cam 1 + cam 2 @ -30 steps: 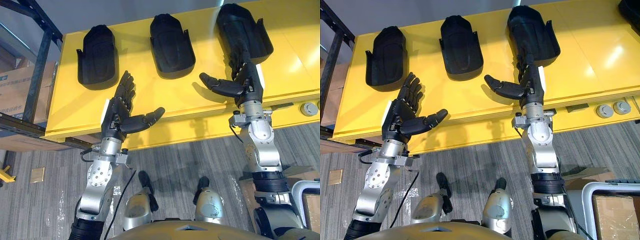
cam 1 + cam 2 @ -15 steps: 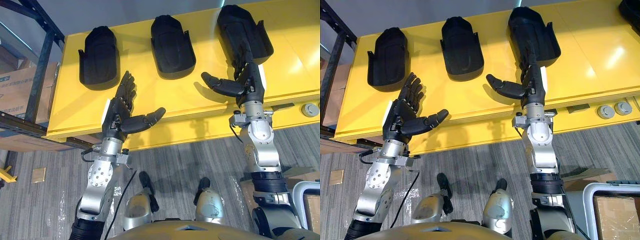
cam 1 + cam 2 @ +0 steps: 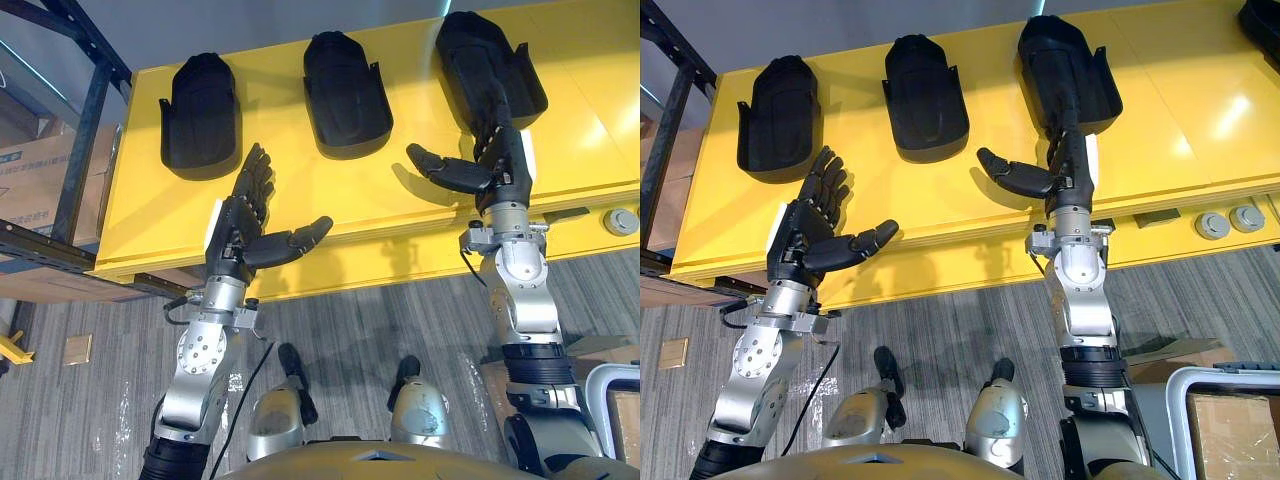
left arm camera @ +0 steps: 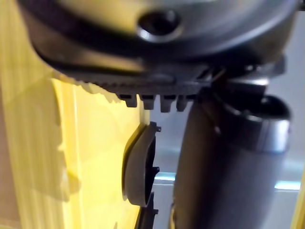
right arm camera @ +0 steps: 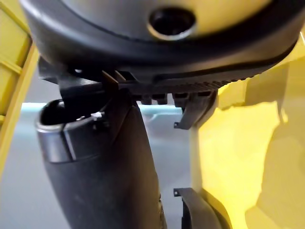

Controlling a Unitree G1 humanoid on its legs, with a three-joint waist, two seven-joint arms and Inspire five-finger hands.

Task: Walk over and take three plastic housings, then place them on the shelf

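Note:
Three black plastic housings lie in a row on the yellow table (image 3: 380,200): a left housing (image 3: 199,115), a middle housing (image 3: 346,92) and a right housing (image 3: 489,62). My left hand (image 3: 244,218) hovers open over the table's near part, just below the left housing, thumb spread to the right. My right hand (image 3: 494,162) is open too, its fingers reaching onto the near end of the right housing and its thumb pointing left. Past the left thumb in the left wrist view a housing (image 4: 138,167) shows edge-on. Neither hand holds anything.
A dark metal shelf frame (image 3: 75,150) stands at the left of the table, with a cardboard box (image 3: 35,190) behind it. Two round grey parts (image 3: 1228,220) sit at the table's front right. Another box (image 3: 1230,430) is at the lower right on the grey floor.
The view has hardly shifted. My right hand has edged forward onto the near end of the right housing; the left hand holds its pose.

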